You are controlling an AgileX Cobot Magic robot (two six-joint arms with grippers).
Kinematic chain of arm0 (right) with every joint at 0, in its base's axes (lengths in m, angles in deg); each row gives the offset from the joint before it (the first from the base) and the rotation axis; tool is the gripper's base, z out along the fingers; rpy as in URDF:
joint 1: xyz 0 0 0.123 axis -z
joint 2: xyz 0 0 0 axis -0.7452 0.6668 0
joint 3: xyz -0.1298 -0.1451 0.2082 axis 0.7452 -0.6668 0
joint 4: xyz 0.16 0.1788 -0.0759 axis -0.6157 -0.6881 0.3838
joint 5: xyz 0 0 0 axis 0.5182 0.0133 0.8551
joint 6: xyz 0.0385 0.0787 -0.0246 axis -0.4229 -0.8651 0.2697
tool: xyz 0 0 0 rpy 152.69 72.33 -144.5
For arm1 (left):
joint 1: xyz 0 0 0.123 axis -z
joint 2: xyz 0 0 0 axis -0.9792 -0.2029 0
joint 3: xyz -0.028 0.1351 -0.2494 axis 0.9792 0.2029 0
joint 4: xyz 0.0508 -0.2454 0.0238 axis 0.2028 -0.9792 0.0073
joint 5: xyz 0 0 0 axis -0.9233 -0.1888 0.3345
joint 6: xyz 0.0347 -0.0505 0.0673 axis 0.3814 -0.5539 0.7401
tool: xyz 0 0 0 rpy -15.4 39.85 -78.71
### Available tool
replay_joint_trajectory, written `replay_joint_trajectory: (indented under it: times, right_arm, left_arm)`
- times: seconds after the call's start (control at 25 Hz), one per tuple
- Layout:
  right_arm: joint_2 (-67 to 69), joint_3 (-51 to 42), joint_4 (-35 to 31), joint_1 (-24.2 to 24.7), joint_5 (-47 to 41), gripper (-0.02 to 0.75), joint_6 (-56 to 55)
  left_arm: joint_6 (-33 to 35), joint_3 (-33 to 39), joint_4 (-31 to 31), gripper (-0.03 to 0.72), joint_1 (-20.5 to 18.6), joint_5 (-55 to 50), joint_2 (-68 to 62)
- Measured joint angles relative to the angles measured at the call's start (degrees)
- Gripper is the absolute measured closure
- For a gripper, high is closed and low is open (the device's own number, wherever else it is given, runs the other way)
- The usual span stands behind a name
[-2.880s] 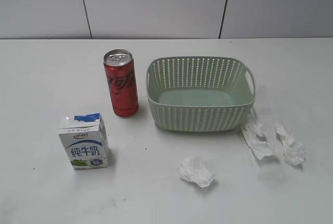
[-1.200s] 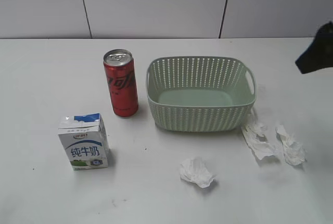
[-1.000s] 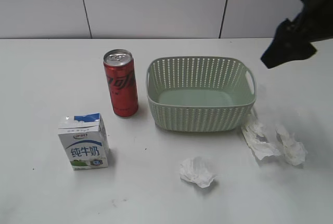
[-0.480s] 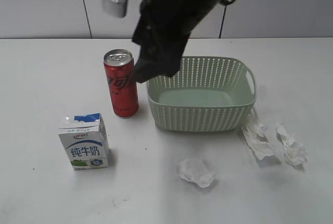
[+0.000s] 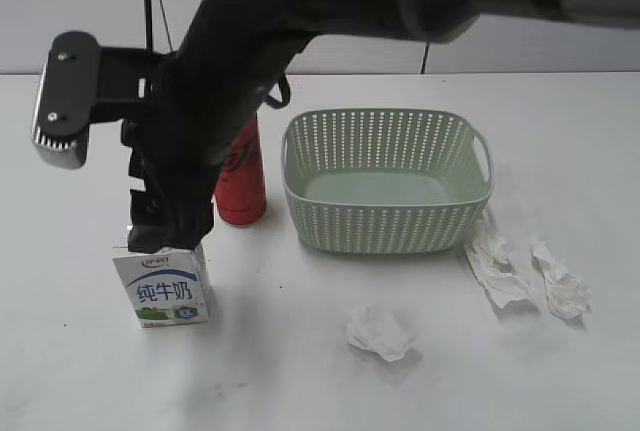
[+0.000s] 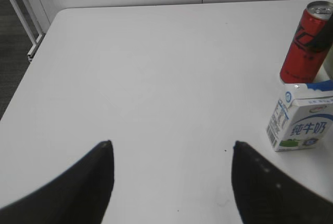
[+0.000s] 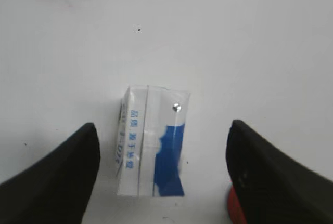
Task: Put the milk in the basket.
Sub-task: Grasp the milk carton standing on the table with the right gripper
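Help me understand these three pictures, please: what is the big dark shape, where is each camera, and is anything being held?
The dark shape is one arm of a two-armed table robot, reaching across from the right. One picture is taken from in front of the table; the other two come from cameras on the wrists, so each shows its own gripper's two dark fingers at the bottom edge.

On the white table stand a milk carton, a red soda can and a pale green basket, with three crumpled tissues nearby.

The right gripper is open directly above the carton, fingers on either side, not touching it as far as I can tell. The left gripper is also open, over bare table, with the carton off to its right. Nothing is held, and the basket is empty.
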Motion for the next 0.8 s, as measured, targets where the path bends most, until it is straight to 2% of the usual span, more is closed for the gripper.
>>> replay_joint_trajectory:
  times: [0.36,0.52,0.6,0.72,0.8]
  right_arm:
    - [6.3,0.2,-0.6,-0.1,0.5,0.15,-0.5]
    - [7.5,0.2,1.7,-0.1,2.1,0.162,-4.6]
    - [7.8,0.2,3.8,-0.1,2.0,0.226,-6.7]
    - [7.7,0.2,6.2,-0.1,0.4,0.394,-8.1]
    - [7.3,0.2,7.2,-0.1,-1.2,0.393,-8.4]
  left_arm:
    - [0.0,0.0,0.0,0.163,0.0,0.0,0.0]
    - [0.0,0.0,0.0,0.163,0.0,0.0,0.0]
    - [0.0,0.0,0.0,0.163,0.0,0.0,0.0]
    - [0.0,0.0,0.0,0.163,0.0,0.0,0.0]
    - [0.0,0.0,0.0,0.163,0.0,0.0,0.0]
